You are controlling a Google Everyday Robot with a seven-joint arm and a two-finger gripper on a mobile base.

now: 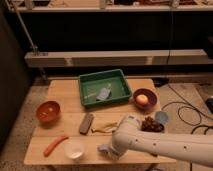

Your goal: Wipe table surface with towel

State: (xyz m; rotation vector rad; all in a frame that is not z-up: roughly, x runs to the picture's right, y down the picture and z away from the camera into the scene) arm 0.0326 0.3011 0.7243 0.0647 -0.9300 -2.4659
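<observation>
A small grey crumpled cloth (103,93), apparently the towel, lies inside the green tray (117,77) at the back middle of the wooden table (65,92). My gripper (106,150) is low over the table's front edge, right of a white cup (75,148) and well in front of the tray. The white arm (160,145) reaches in from the lower right and hides part of the table front.
On the table stand a red bowl (48,111) at the left, a brown bowl with an orange fruit (144,98) at the right, dark grapes (149,124), a blue cup (161,118), a banana peel (105,129), a dark grey block (86,123) and an orange carrot-like stick (55,145). Shelving stands behind.
</observation>
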